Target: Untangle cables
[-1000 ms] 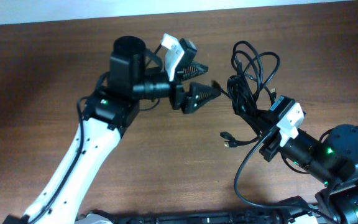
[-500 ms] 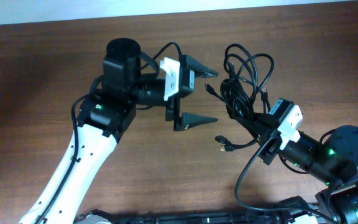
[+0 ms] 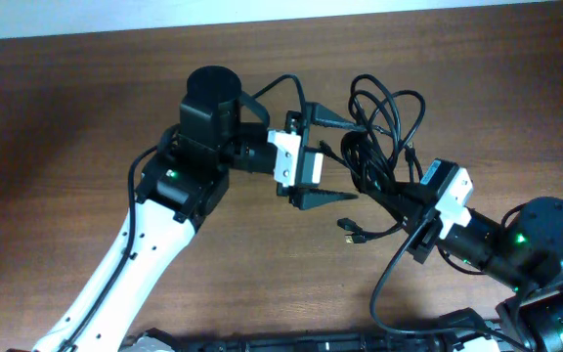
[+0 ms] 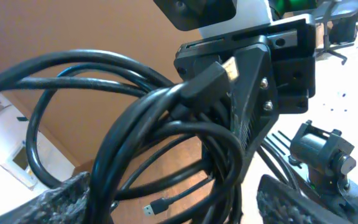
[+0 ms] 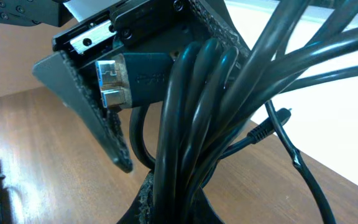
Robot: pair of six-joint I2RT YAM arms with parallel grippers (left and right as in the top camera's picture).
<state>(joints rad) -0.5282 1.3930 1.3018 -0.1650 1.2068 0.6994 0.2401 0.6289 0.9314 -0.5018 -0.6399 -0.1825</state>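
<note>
While agape, left claw astride cables.

It looks like a robot lab: a white robot arm and a black robot arm at a wooden table.

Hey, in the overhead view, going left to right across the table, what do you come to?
First the left arm's black joint → left pincer, open → cables → right arm's white wrist block → right arm's green light. The right pincer sits within the cables' span, so it's left out.
</note>
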